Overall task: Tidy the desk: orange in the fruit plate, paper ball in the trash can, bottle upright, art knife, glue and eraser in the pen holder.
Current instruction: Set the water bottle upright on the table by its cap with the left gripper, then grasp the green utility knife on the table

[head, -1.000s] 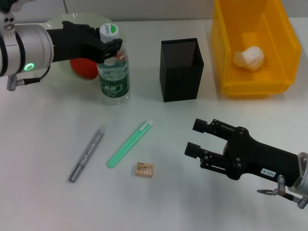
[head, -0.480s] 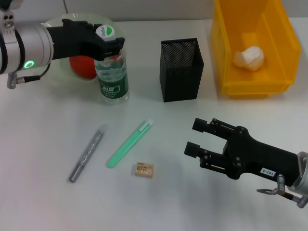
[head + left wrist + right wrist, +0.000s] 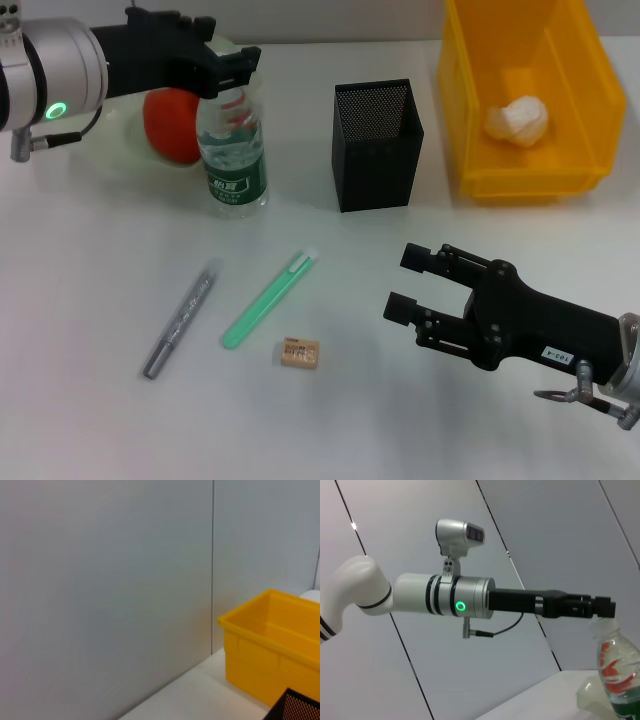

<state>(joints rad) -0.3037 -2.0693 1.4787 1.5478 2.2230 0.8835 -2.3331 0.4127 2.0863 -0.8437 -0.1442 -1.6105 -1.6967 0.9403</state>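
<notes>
The bottle (image 3: 234, 155) stands upright on the table in front of the fruit plate (image 3: 118, 140), where the orange (image 3: 170, 125) lies. My left gripper (image 3: 232, 70) hovers open just over the bottle's top and hides its cap; the right wrist view shows the left gripper (image 3: 600, 609) right above the bottle (image 3: 616, 670). The paper ball (image 3: 518, 120) lies in the yellow trash can (image 3: 590, 70). On the table in front of the black pen holder (image 3: 377, 150) lie the green art knife (image 3: 268, 298), the grey glue (image 3: 181, 319) and the eraser (image 3: 300, 352). Right of the eraser, my right gripper (image 3: 404, 284) is open.
The left wrist view shows the trash can (image 3: 272, 645) and a corner of the pen holder (image 3: 300, 707) against a grey wall. The fruit plate rim (image 3: 587, 696) shows beside the bottle in the right wrist view.
The bottle went from tilted to upright and stayed there. My left gripper let go of its neck and rose above the cap. The right arm has not moved.
</notes>
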